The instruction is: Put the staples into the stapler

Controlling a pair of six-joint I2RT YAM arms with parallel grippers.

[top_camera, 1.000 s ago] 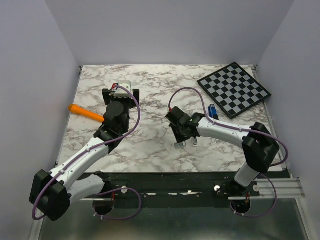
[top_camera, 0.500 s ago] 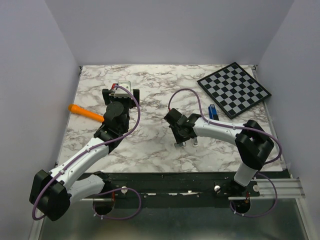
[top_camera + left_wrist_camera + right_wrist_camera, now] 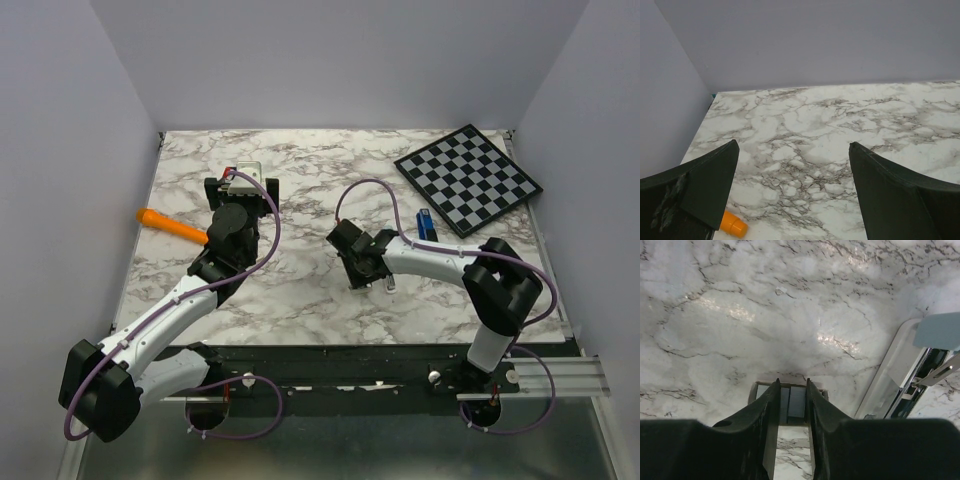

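Those staples [image 3: 796,402] beside the stapler [image 3: 939,330] look light and crumbly, so the right pincer [image 3: 792,382], set narrow around them (gripping? can't tell), should squeeze the long sides gently.

one stapler [image 3: 426,225], one orange stick [image 3: 172,226], one checkerboard [image 3: 468,178]

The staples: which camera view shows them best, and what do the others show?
Right wrist: the staples sit close up as grey blocks between the fingers of the right gripper. In top external they cannot be made out beneath that gripper; left wrist shows none.
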